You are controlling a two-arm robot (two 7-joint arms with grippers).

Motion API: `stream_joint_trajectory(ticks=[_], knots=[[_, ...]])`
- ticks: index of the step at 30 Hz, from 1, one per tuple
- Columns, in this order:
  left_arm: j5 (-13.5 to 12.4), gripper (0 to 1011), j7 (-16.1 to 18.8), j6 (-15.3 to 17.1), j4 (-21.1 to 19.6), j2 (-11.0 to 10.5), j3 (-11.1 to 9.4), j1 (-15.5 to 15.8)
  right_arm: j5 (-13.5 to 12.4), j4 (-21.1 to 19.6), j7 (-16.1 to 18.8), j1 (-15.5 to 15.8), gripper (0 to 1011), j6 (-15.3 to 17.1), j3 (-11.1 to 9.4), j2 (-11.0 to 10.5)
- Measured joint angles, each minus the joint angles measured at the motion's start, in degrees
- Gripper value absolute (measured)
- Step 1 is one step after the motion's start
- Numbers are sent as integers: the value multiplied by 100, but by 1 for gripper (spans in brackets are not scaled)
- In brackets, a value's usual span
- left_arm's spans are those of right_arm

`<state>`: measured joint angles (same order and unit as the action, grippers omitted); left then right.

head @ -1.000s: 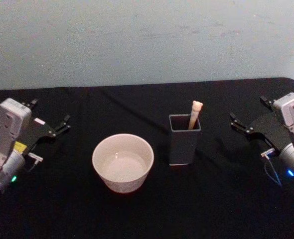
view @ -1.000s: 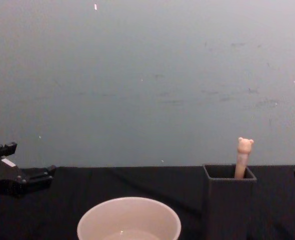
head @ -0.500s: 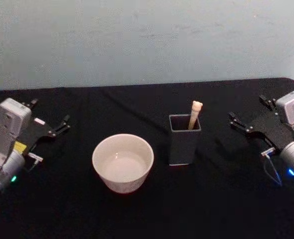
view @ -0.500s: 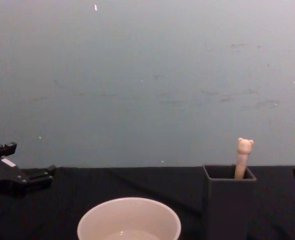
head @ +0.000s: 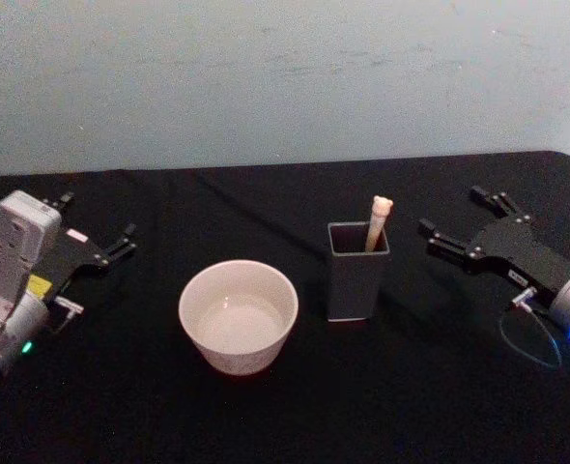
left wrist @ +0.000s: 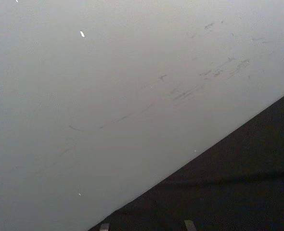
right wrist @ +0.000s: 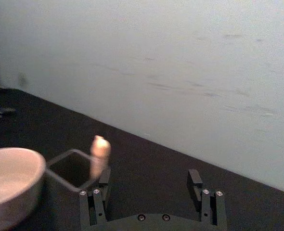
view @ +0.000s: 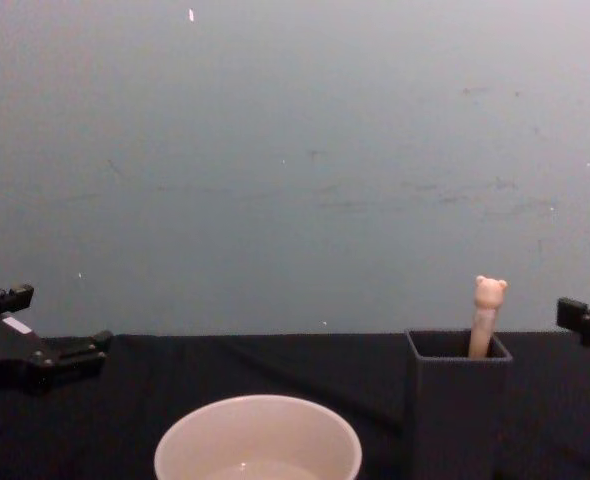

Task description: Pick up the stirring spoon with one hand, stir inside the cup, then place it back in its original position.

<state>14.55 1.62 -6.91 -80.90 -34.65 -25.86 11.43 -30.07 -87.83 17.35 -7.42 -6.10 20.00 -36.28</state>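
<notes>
The right claw, fingers spread and nothing gripped, is pictured just right of the dark grey holder and aimed toward it, a gap left between. The stirring spoon is seen standing in the holder, its bear-head handle raised above the rim. The cup is set on the black table left of the holder, with the left claw, also spread, parked farther left. The reach is judged under way; next, the handle must be straddled, pinched and lifted straight.
</notes>
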Motion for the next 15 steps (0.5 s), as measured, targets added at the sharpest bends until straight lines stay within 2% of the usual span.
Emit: stream_joint_trajectory(ticks=[1, 5, 11, 15], knots=[[0, 1001, 0, 0, 0, 0, 0, 0, -135, -30, 220, 5, 1000, 35, -17, -17], [0, 1001, 0, 0, 0, 0, 0, 0, -329, -30, 658, -41, 1002, 120, -7, -18], [0, 1001, 0, 0, 0, 0, 0, 0, -340, 216, 1085, -287, 1002, 169, 119, 129], [0, 1001, 0, 0, 0, 0, 0, 0, -243, 469, 1276, -519, 1002, 182, 214, 278]])
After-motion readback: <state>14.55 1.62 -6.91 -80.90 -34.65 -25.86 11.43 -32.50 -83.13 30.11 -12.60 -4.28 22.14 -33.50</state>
